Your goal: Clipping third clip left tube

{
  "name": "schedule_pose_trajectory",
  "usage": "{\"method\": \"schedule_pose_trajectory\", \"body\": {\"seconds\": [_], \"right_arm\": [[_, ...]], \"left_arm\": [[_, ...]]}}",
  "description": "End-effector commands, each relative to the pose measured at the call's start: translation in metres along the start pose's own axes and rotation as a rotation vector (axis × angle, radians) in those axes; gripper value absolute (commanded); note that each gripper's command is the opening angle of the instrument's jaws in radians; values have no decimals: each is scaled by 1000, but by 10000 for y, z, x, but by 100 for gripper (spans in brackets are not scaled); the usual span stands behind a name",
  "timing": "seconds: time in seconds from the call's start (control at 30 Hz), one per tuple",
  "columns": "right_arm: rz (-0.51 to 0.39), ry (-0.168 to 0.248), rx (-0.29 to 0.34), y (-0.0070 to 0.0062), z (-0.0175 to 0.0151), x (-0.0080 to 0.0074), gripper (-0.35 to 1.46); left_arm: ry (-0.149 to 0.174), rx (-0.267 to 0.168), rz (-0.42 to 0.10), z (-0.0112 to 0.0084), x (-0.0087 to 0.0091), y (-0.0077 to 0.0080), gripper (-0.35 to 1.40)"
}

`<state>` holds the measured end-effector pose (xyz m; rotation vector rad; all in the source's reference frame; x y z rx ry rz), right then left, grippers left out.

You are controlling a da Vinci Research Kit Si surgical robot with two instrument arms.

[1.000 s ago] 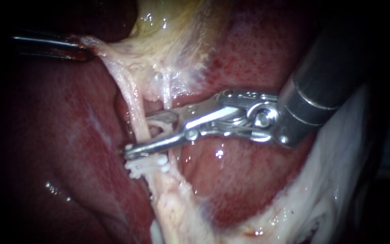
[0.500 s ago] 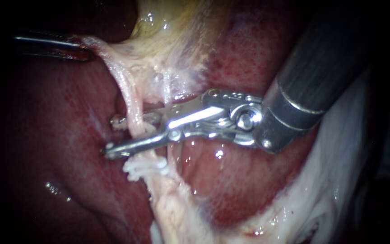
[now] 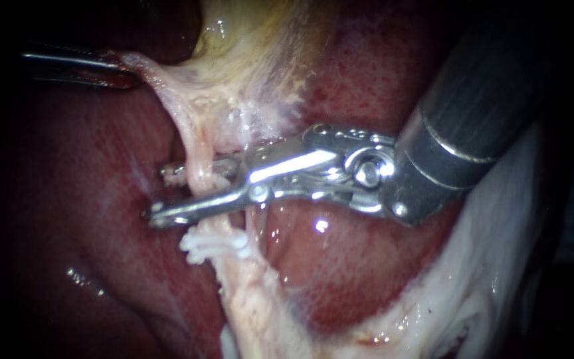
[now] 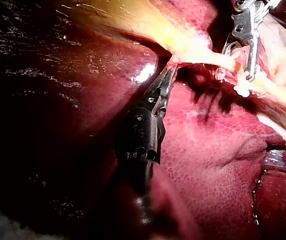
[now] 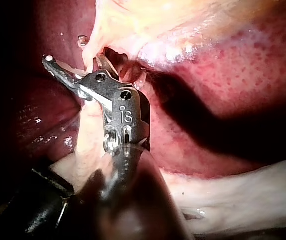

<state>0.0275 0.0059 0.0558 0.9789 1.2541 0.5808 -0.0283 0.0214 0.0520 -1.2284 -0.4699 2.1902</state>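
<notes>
3 close-up views all share the tube [image 3: 192, 143].

Surgical bench setting. Wet red liver [image 3: 340, 266] fills the frame, yellowish gallbladder [image 3: 254, 40] at upper centre. The steel-tipped right instrument [image 3: 162, 196] enters from upper right. Blackness beyond the lit tissue.

The left tube [image 3: 195, 154] is a thin, pale pink, glistening strand, drawn taut and running slantwise down and away from the gallbladder [image 3: 254, 40]. Farther from the gallbladder, white clips [image 3: 214, 242] sit bunched close together across the tube, their ends jutting out on both sides of it.
</notes>
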Motion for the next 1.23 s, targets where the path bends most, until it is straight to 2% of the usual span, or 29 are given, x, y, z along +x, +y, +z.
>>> {"method": "schedule_pose_trajectory", "body": {"seconds": [0.03, 0.27, 0.37, 0.5, 0.63, 0.73, 0.8, 1.23], "right_arm": [[0, 0, 0, 0, 0, 0, 47], [17, -1, 2, -1, -4, -2, 39], [34, -2, 4, -2, -7, -3, 29], [57, -9, 18, -3, -11, -5, 5], [101, -22, 42, -5, -15, -7, -35], [164, -28, 50, -6, -15, -8, -35], [174, -23, 47, -7, -16, -10, -35], [184, -23, 44, -1, -17, -14, -35]], "left_arm": [[0, -1, 0, 0, 0, 0, -35], [0, 0, 0, 0, 0, 0, -35], [0, 0, 0, 0, 0, 0, -35], [0, 0, 0, 0, 0, 0, -35], [0, 0, 0, 0, 0, 0, -35], [0, 0, 0, 0, 0, 0, -35], [0, 0, 0, 0, 0, 0, -35], [0, 0, 0, 2, 0, -1, -35]]}}
